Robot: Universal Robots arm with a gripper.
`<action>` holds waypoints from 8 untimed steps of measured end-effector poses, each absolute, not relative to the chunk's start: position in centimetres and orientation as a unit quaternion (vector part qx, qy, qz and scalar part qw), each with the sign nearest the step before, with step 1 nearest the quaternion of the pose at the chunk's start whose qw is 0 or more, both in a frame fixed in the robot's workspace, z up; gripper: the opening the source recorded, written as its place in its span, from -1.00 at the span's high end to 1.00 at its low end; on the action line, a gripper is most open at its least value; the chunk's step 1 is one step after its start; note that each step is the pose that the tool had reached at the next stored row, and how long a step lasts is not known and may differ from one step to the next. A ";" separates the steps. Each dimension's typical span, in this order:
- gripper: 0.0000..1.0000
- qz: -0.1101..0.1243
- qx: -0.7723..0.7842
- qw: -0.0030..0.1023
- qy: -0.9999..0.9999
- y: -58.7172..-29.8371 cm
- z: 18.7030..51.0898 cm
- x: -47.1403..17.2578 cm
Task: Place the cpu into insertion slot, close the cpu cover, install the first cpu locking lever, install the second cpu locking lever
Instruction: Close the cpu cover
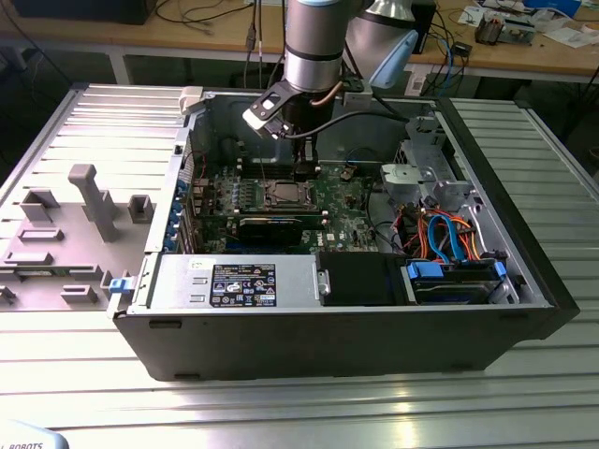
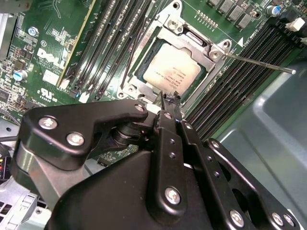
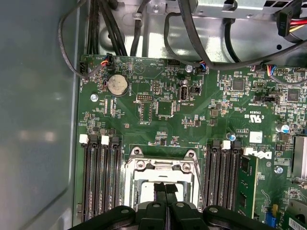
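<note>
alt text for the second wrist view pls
The cpu sits in the socket on the green board, framed by the silver cover, with the shut black tool poised at the socket's edge. A thin lever sticks out free from one socket corner, over rows of black memory slots.

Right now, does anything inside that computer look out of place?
One thin metal lever juts sideways from the cpu cover over the black memory slots instead of lying along it; it looks unlatched.

Matt silvery metal cpu [image 2: 171, 72], glossy green circuit board [image 3: 144, 134]
</note>
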State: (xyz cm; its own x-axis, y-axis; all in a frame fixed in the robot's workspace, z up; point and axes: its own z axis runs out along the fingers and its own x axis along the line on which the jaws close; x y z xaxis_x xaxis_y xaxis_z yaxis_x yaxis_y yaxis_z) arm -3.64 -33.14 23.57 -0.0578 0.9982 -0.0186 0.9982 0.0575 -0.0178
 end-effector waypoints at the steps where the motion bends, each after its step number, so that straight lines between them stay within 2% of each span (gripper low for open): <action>1: 0.79 -0.013 0.686 0.001 0.727 -33.1 23.6 -3.7; 8: 0.79 -0.013 0.686 0.000 0.727 -33.1 23.6 -4.2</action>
